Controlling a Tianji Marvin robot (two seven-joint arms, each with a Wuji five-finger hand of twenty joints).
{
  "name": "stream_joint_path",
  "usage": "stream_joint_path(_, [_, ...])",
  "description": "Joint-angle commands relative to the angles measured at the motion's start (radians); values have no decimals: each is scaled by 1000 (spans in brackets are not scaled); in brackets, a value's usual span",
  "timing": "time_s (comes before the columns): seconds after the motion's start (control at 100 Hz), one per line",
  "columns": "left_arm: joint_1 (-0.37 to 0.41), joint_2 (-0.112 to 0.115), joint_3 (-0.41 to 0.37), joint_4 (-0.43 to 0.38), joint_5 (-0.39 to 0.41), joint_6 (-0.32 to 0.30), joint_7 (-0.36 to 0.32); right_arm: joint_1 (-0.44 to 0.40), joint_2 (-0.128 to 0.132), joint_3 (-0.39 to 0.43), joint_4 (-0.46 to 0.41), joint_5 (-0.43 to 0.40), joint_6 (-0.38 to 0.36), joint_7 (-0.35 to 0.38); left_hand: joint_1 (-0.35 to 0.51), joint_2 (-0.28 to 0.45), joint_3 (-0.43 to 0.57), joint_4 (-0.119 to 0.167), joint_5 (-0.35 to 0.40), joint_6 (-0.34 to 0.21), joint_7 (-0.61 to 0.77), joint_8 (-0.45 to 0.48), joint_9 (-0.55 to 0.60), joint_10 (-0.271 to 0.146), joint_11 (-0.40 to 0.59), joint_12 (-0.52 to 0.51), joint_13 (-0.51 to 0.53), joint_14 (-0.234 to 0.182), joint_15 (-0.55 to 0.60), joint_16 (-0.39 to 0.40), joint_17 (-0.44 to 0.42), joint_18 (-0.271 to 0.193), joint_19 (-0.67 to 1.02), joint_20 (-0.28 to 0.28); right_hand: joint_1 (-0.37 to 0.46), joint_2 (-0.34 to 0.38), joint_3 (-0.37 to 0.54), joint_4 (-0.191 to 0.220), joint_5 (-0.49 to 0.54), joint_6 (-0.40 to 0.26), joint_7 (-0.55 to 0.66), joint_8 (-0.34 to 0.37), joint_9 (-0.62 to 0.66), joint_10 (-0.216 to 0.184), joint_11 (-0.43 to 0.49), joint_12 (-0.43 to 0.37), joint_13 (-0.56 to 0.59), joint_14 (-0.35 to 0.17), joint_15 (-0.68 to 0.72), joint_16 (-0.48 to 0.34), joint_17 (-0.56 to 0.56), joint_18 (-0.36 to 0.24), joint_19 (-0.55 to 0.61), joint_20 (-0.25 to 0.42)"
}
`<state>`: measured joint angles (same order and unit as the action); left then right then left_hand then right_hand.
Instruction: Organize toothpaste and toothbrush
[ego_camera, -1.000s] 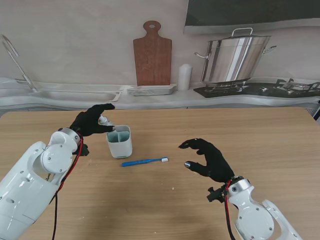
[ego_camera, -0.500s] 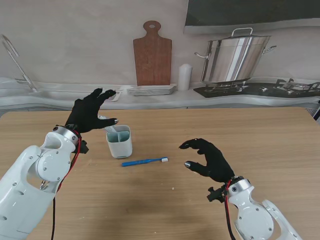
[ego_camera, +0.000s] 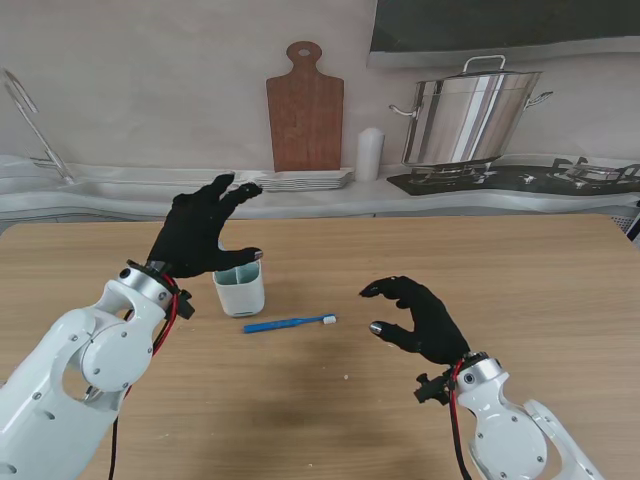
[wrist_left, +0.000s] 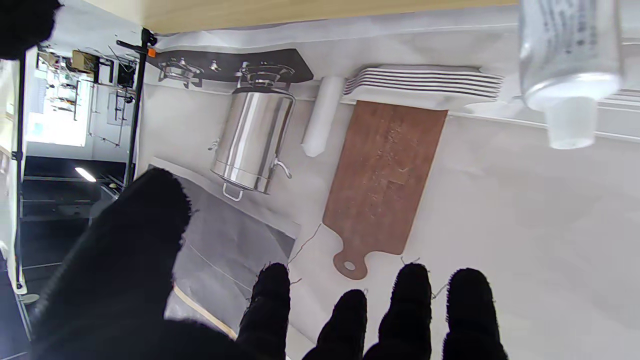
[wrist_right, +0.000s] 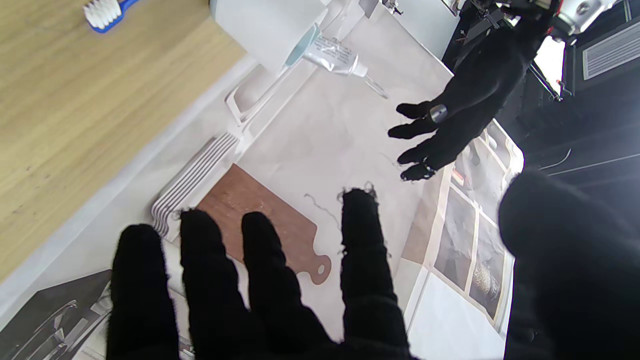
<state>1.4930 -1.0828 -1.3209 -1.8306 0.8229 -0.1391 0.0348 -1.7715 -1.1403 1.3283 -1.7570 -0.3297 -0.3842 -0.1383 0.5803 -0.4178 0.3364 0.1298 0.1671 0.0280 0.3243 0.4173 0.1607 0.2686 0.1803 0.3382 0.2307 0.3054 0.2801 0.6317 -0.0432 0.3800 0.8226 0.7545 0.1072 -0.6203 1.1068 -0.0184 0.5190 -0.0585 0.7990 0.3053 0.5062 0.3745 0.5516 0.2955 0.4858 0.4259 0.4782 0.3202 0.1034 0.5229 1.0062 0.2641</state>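
- I see the blue plastic toothbrush (ego_camera: 289, 323) lying flat on the wooden desk (ego_camera: 450, 260), just nearer to me than the white divided holder cup (ego_camera: 240, 287).
- The left robot hand (ego_camera: 203, 233) hovers beside the cup with fingers spread, holding nothing.
- The right robot hand (ego_camera: 415, 318), loosely curled, is empty, well apart.
- Only the wrist views show the clear toothpaste tube (wrist_right: 336, 54) sticking out of the cup.

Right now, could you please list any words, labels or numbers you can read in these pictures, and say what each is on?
None can be read.
Toothpaste tube: grey print, too blurred to read.
White holder, blue toothbrush, cutting board, steel pot: no text visible.
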Motion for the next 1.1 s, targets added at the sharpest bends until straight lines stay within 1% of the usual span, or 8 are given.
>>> stream_joint_path(0.0, [17, -7, 10, -27, 16, -15, -14, -11, -6, -1, -1, -4, -1, 10, -21, 9, -6, 34, -16, 6, 21, 15, 17, 3, 37, 22, 54, -4, 39, 29, 21, -14, 41, 32, -35, -4, 14, -38, 15, -1, 1, 3, 0, 20, 13, 9, 10, 7, 9, -6, 3, 4, 16, 0])
stream_joint_path(0.23, [33, -1, 39, -20, 49, -57, -8, -13, -6, 2, -3, -1, -2, 12, -25, -24, 67, 39, 13, -5, 105, 46, 39, -13, 169, 6, 223, -44, 197, 180, 173, -67, 305, 156, -33, -2, 15, -37, 17, 0, 3, 4, 3, 26, 22, 12, 40, 17, 24, 8, 27, 19, 34, 9])
stream_joint_path(0.42, [44, 7, 55, 5, 38, -86, -48, -15, -6, 4, -4, 2, -1, 12, -29, -80, 199, 39, 17, -35, 191, 102, 99, -31, 200, 7, 450, -112, 388, 332, 420, -164, 546, 210, -32, -3, 17, -37, 20, 1, 5, 5, 8, 31, 29, 15, 77, 20, 39, 24, 58, 36, 57, 20])
stream_joint_path(0.56, [45, 14, 73, 47, 10, -110, -94, -17, -5, 5, -6, 9, 1, 17, -20, -112, 270, 34, 42, -61, 262, 146, 202, -51, 236, 27, 609, -152, 527, 393, 596, -251, 710, 162, -31, -1, 16, -36, 19, 1, 8, 6, 18, 36, 34, 16, 115, 24, 49, 39, 85, 48, 74, 30])
stream_joint_path(0.69, [39, 21, 91, 94, 12, -119, -118, -17, -6, 5, -6, 12, 3, 17, -13, -133, 319, 28, 64, -68, 307, 173, 285, -64, 269, 51, 716, -173, 620, 388, 718, -319, 837, 61, -28, -1, 18, -35, 21, 1, 9, 7, 31, 41, 34, 15, 138, 28, 53, 51, 103, 54, 86, 38])
stream_joint_path(0.77, [33, 25, 105, 119, 14, -122, -129, -18, -5, 4, -7, 14, 4, 20, -1, -143, 329, 28, 75, -76, 321, 178, 321, -82, 290, 61, 749, -176, 653, 393, 748, -334, 868, 47, -28, -1, 18, -35, 21, 2, 10, 7, 35, 44, 35, 16, 146, 27, 54, 56, 108, 55, 90, 42])
stream_joint_path(0.9, [15, 32, 132, 157, 39, -139, -146, -16, -6, 4, -6, 13, 4, 18, 10, -153, 344, 24, 85, -127, 342, 187, 383, -161, 306, 77, 800, -195, 698, 394, 806, -366, 910, 24, -26, 0, 21, -34, 23, 4, 11, 8, 43, 45, 36, 16, 157, 26, 55, 64, 115, 58, 94, 46])
stream_joint_path(1.09, [-41, 36, 199, 233, 31, -153, -155, -17, -6, 4, -6, 16, 7, 20, 12, -152, 351, 21, 101, -126, 353, 192, 396, -156, 305, 81, 825, -202, 714, 387, 838, -384, 933, 0, -26, -2, 23, -35, 25, 5, 12, 8, 48, 47, 36, 16, 163, 28, 56, 72, 116, 60, 95, 50])
